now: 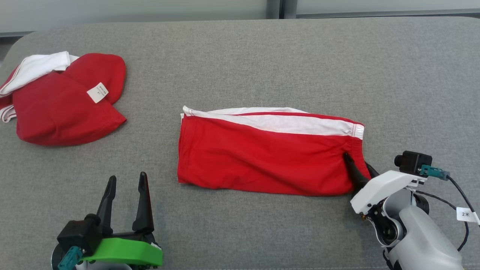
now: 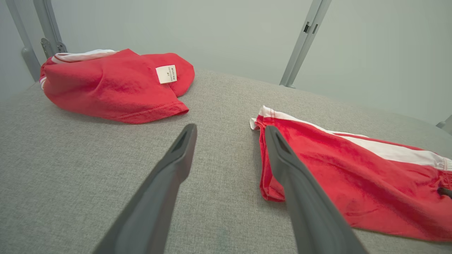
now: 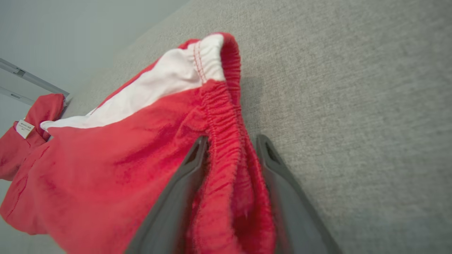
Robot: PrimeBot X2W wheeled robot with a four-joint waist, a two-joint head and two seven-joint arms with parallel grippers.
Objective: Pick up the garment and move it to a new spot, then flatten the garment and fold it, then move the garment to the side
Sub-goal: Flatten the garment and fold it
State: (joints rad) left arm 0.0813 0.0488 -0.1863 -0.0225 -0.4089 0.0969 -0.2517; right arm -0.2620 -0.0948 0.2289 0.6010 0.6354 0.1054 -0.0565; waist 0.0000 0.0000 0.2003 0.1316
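The garment [image 1: 262, 157], red shorts with a white side stripe, lies flat in the middle of the grey padded surface [image 1: 262, 56], waistband to the right. My right gripper [image 1: 356, 160] is at that waistband end. In the right wrist view its two fingers straddle the gathered elastic edge [image 3: 226, 116], and red cloth [image 3: 123, 158] fills the gap in the right gripper [image 3: 233, 141], whose jaws stand partly apart. My left gripper [image 1: 126, 176] hovers open and empty at the lower left. The left wrist view has the left gripper [image 2: 229, 128] pointing just left of the garment's [image 2: 353, 176] hem.
A second red garment [image 1: 63, 108] with a white label lies crumpled at the far left, also seen as a red heap [image 2: 113, 84] in the left wrist view. A pale wall with metal posts [image 2: 303, 42] stands behind the surface's far edge.
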